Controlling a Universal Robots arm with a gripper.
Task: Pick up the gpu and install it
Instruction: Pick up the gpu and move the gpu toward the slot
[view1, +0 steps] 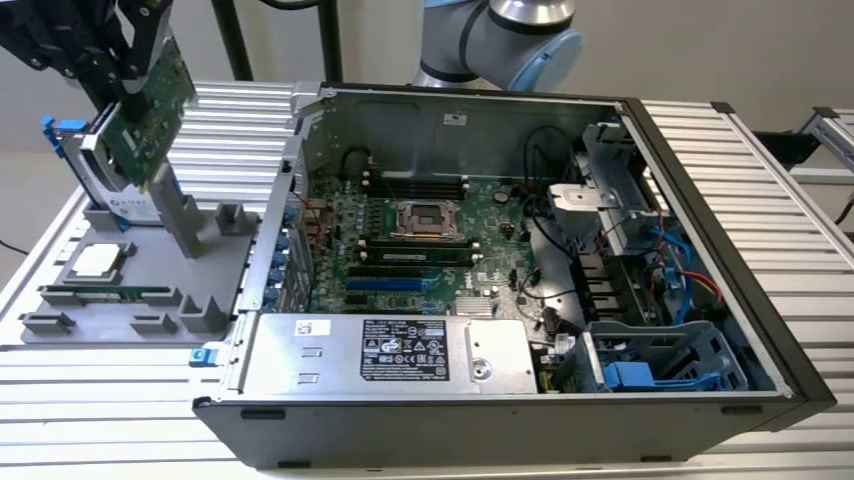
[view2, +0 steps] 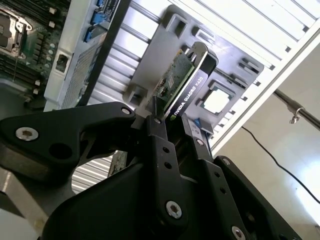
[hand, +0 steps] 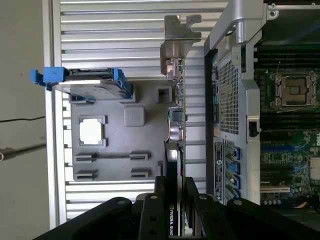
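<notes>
My gripper (view1: 131, 80) hangs at the exterior view's upper left, shut on the gpu (view1: 163, 95), a green card held upright and slightly tilted above the grey parts tray (view1: 134, 245). In the second wrist view the black fingers (view2: 157, 125) clamp the card's black cooler side (view2: 187, 85). The first wrist view looks along the gpu (hand: 175, 125) edge-on, with its silver end bracket (hand: 177, 45) at the far end and the gripper (hand: 176, 187) closed around the near end. The card is lifted off the tray and lies outside the open computer case (view1: 441, 130).
The case lies open with the motherboard (view1: 414, 240) facing up and a silver power supply (view1: 387, 350) at its near side. On the tray sit a blue-framed hard drive (view1: 100, 170), a processor chip (view1: 100, 262) and a memory stick (view1: 107, 295). Ribbed aluminium table all around.
</notes>
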